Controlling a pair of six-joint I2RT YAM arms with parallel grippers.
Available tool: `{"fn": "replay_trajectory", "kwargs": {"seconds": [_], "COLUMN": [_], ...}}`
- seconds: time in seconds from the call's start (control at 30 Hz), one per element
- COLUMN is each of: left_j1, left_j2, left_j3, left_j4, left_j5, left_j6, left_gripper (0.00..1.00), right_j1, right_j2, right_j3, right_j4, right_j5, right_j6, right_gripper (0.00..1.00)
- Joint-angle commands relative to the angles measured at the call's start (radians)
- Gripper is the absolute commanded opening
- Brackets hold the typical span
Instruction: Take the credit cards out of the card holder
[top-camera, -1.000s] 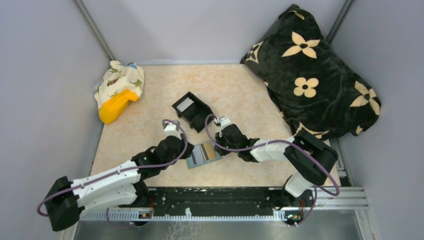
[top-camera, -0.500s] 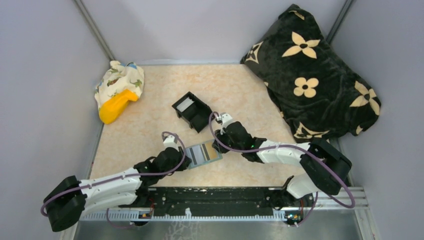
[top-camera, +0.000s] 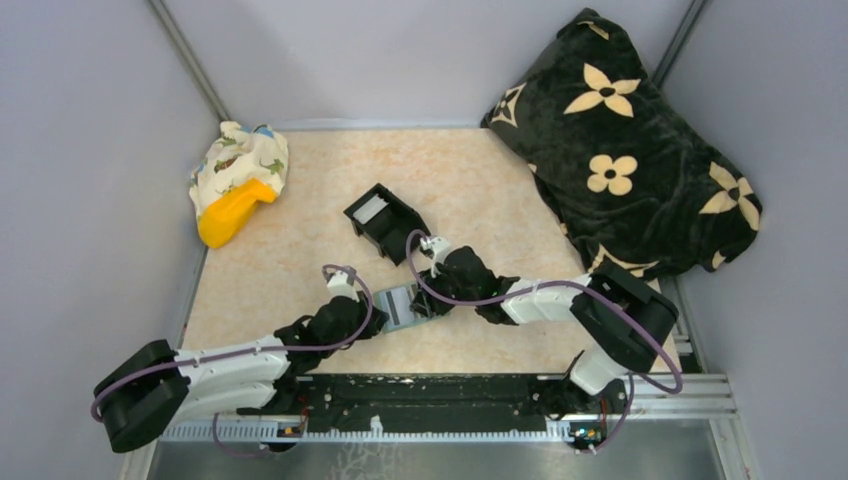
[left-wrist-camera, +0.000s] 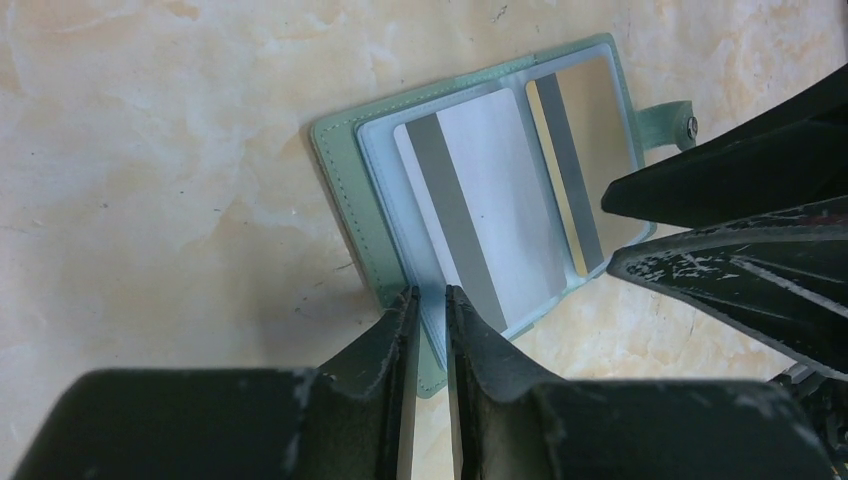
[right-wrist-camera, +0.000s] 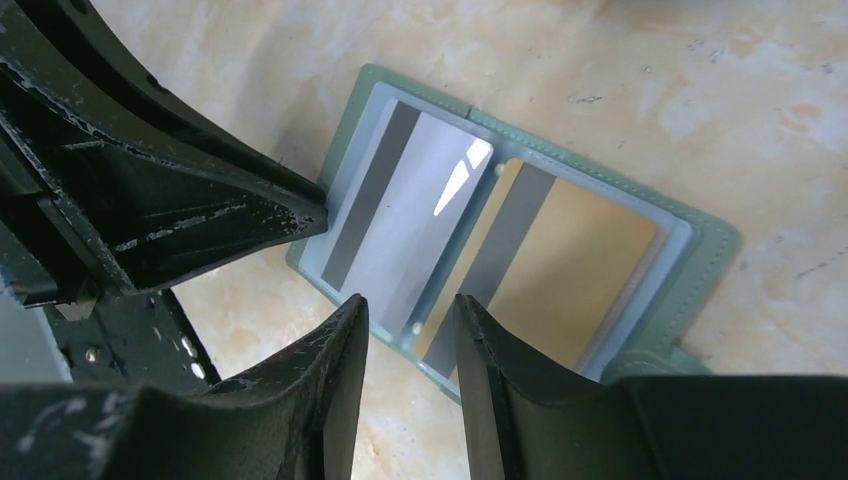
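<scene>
The sage-green card holder (top-camera: 398, 305) lies open and flat on the table between the two arms. A pale whitish credit card (left-wrist-camera: 490, 210) and a tan-gold credit card (left-wrist-camera: 590, 120) sit in its blue-grey pockets, dark stripes showing. My left gripper (left-wrist-camera: 428, 300) is shut on the holder's near edge at the pale card's side. My right gripper (right-wrist-camera: 410, 310) is open, its jaws astride the holder's (right-wrist-camera: 710, 240) edge by the middle fold, between the pale card (right-wrist-camera: 410, 210) and the gold card (right-wrist-camera: 580, 260). In the top view the right gripper (top-camera: 425, 300) hides the gold card.
A black plastic box (top-camera: 385, 222) stands just beyond the holder. A yellow object (top-camera: 232, 210) wrapped in printed cloth (top-camera: 245, 160) lies at the far left. A black flowered blanket (top-camera: 620, 150) fills the far right corner.
The right gripper has gone from shut to open and slid left over the holder. The left arm has lowered and settled on the holder's left edge.
</scene>
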Motion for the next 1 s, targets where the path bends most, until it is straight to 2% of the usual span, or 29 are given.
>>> {"fn": "replay_trajectory", "kwargs": {"seconds": [0.0,0.03,0.17,0.3,0.7,0.97], "left_j1": [-0.004,-0.004,-0.004,-0.004,-0.005,-0.004], "left_j2": [0.019,0.014,-0.014,-0.025,-0.006,0.025], "left_j3": [-0.045,-0.046,-0.048,-0.054,-0.052,-0.047], "left_j4": [-0.045,-0.048,-0.063,-0.068,-0.057,-0.045], "left_j5": [0.005,0.002,-0.006,-0.012,-0.015,-0.02], "left_j6": [-0.009,-0.008,-0.002,-0.001,0.0,0.0], "left_gripper": [0.22,0.22,0.22,0.22,0.22,0.22], "right_j1": [0.012,0.01,0.007,0.004,0.004,0.002], "right_j2": [0.05,0.06,0.096,0.111,0.184,0.145], "right_j3": [0.031,0.03,0.021,0.015,0.004,-0.001], "right_j4": [0.126,0.133,0.155,0.167,0.243,0.242], "right_j5": [-0.075,-0.078,-0.086,-0.086,-0.146,-0.164], "right_j6": [0.028,0.031,0.039,0.044,0.083,0.083], "right_gripper": [0.38,0.38,0.52,0.56,0.55,0.43]}}
